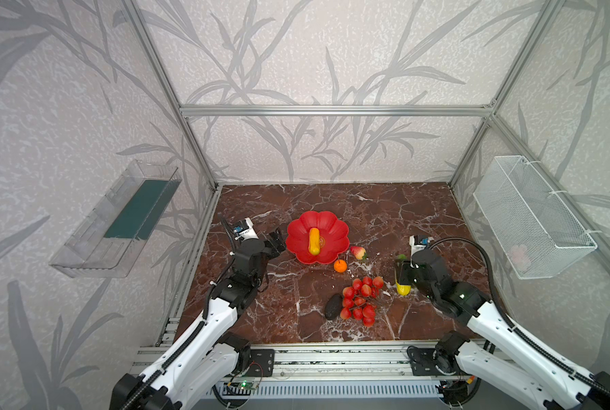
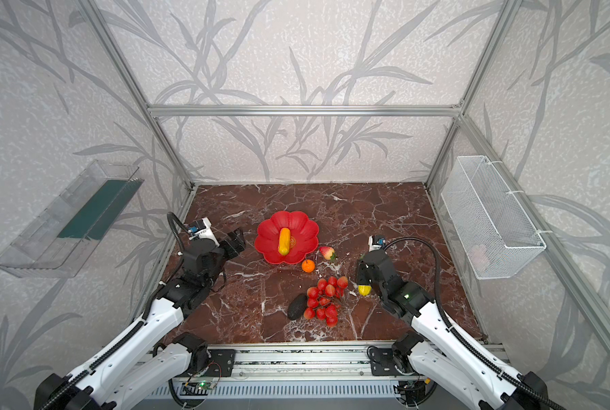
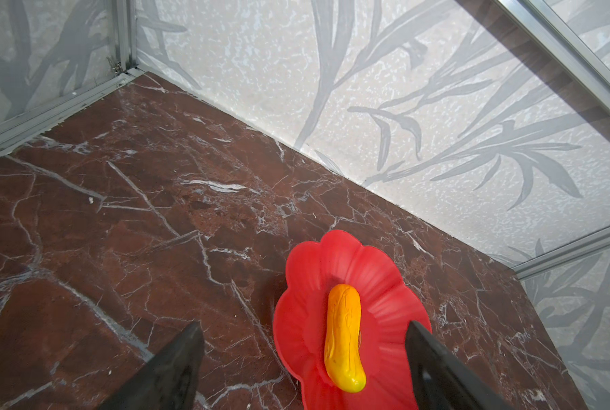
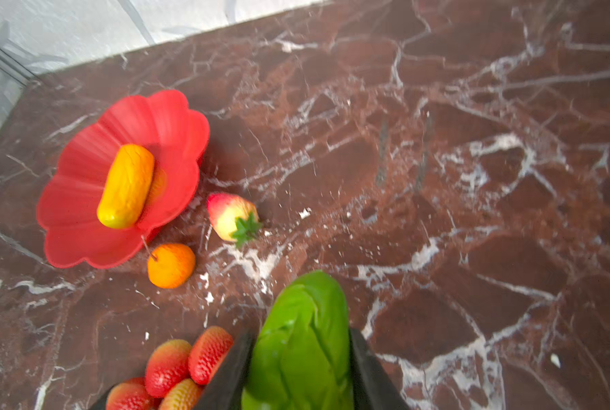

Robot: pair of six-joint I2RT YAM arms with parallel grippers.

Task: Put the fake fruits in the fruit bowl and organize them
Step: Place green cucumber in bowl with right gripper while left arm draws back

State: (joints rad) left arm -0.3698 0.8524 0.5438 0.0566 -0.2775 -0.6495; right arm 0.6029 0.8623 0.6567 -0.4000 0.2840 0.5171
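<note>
Glossy oblong yellow-green mango (image 4: 303, 348) between fingers (image 4: 371, 374)

Tangerine (image 1: 339, 266) and strawberry (image 1: 358, 252) crowd the fruit bowl (image 1: 296, 229) at its near-right rim; table (image 1: 385, 206) behind lies open.

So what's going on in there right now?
The right gripper has its jaws shut on the yellow-green mango. The left gripper sits open beside the red fruit bowl, which holds only the orange-yellow mango. The tangerine and strawberry lie on the table next to the bowl; the lychee bunch and avocado are nearer the front edge.
</note>
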